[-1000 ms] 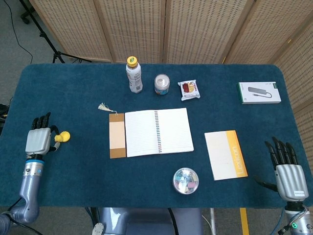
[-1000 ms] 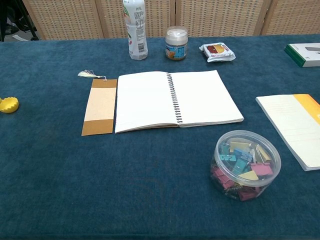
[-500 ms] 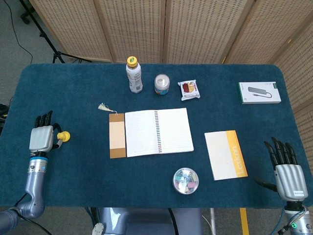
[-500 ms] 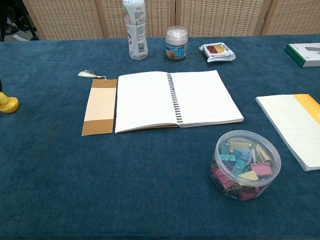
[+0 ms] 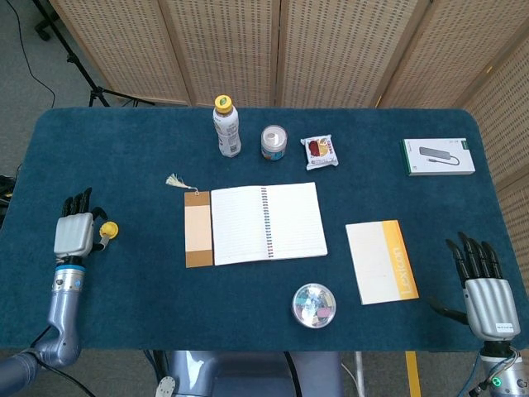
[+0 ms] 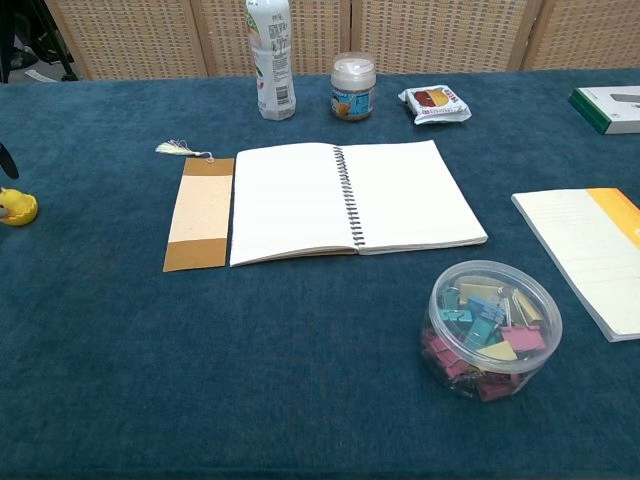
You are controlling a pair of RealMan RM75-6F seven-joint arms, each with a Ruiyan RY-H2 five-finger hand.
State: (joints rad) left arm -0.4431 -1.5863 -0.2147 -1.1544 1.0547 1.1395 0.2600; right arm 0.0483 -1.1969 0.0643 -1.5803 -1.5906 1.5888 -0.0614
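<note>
Left hand [image 5: 73, 234] beside yellow duck [image 5: 107, 231] near the table [image 5: 124, 314] edge.

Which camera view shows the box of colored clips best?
The chest view: the clip box is near, and separate colored clips show through its clear wall. In the head view, the clip box is only a small round shape seen from above.

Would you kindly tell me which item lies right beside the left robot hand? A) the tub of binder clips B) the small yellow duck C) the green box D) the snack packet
B: the small yellow duck sits against the left robot hand; the other items lie far off.
</note>
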